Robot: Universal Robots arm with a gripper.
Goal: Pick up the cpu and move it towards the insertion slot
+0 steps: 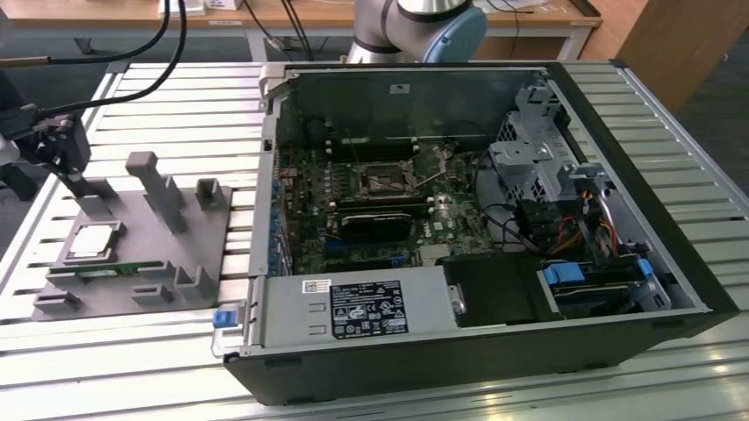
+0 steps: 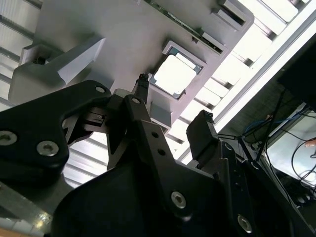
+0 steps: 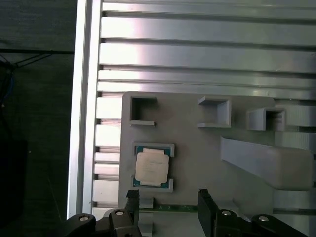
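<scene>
The cpu, a flat square chip with a silvery top, lies in a shallow pocket of the grey holder plate at the exterior view's left. Both wrist views show the cpu from above. My gripper hangs over the plate, close to the cpu but apart from it. In both wrist views the gripper is open, with nothing between its black fingers. The insertion slot, a dark square socket with a metal frame, sits on the green board inside the open computer case.
A thin green memory stick lies on the plate beside the cpu. Grey upright posts rise from the plate. The black computer case has tall walls, cables and drive bays. The arm's base stands behind it on the slatted metal table.
</scene>
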